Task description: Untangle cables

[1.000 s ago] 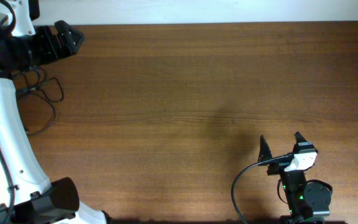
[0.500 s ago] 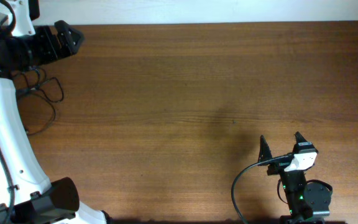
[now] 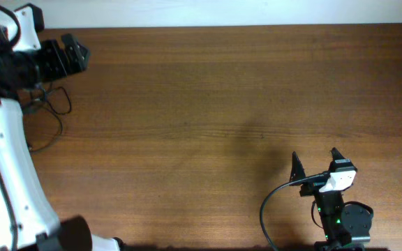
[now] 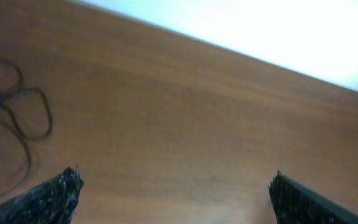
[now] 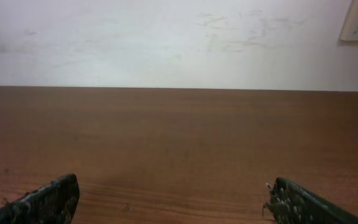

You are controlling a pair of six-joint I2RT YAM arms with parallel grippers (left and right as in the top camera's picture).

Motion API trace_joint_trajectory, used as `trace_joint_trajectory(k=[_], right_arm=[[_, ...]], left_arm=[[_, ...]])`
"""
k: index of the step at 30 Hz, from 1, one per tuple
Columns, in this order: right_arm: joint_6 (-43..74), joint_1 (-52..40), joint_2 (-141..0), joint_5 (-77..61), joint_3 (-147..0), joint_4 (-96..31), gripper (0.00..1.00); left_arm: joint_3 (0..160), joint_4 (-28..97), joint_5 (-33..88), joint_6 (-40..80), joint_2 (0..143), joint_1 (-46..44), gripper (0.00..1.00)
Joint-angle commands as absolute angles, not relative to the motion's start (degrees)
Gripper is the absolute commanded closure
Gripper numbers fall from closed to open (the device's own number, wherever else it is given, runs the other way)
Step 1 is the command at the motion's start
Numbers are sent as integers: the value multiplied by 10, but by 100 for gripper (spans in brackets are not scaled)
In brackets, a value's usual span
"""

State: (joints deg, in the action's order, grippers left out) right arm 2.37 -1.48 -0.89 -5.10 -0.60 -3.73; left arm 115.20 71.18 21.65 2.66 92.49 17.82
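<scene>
The brown wooden worktop fills the overhead view. A white left arm runs along the worktop's left edge, and the left gripper sits at its far left corner, jaws spread wide and empty. At the worktop's near edge, right of centre, the right gripper also has its jaws apart, holding nothing. The cables, thin black loops, lie on the worktop's far left side, just beside the left gripper.

Open wooden table ahead, thin cables only at left edge
</scene>
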Motion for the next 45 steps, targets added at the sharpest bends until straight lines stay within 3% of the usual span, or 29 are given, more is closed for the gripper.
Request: trace_joint_trajectory(k=[1, 8, 11, 15, 26, 45], right_arm=[[23, -11, -2, -62, -3, -39, 1], [23, -11, -2, -62, -3, -39, 1], [23, -11, -2, -62, -3, -39, 1], [23, -11, -2, -62, -3, -39, 1], [23, -11, -2, -62, -3, -39, 1], [23, -11, -2, -62, -3, -39, 1]], left_arm=[[1016, 630, 171, -44, 814, 158, 1], [668, 379, 171, -109, 588, 140, 1], [447, 236, 171, -109, 434, 140, 1], [308, 171, 178, -108, 317, 140, 1], [122, 146, 156, -109, 99, 105, 1], [19, 34, 152, -109, 3, 105, 1]])
